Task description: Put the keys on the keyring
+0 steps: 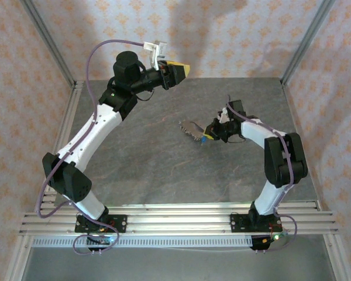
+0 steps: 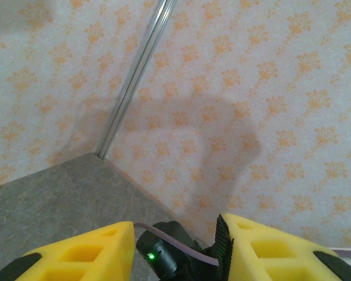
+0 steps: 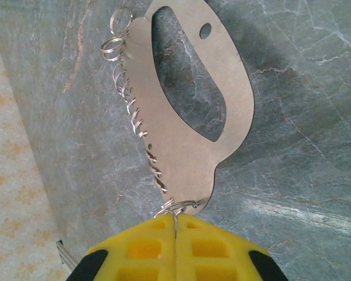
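Evidently little of the job is done. The right gripper (image 3: 175,225), its yellow jaws clenched together, pinches a small wire loop at the foot of the flat, pale silvery metal keyring (image 3: 184,170) with a long oval cut-out. The keyring is held a little above the grey marbled tabletop (image 3: 292,146), right of centre. A row of small silver split rings (image 3: 128,99) runs along one edge of it, and none of those seen from the right wrist carries a key. From above, a tiny bright blue key head (image 1: 205,140) sits just beside that gripper. Whether it is threaded on or lying loose I cannot tell at that size. The left gripper (image 2: 175,229) hangs high, facing the orange-patterned back wall (image 2: 251,88), jaws parted and holding nothing. I judge the threading itself is left to do.
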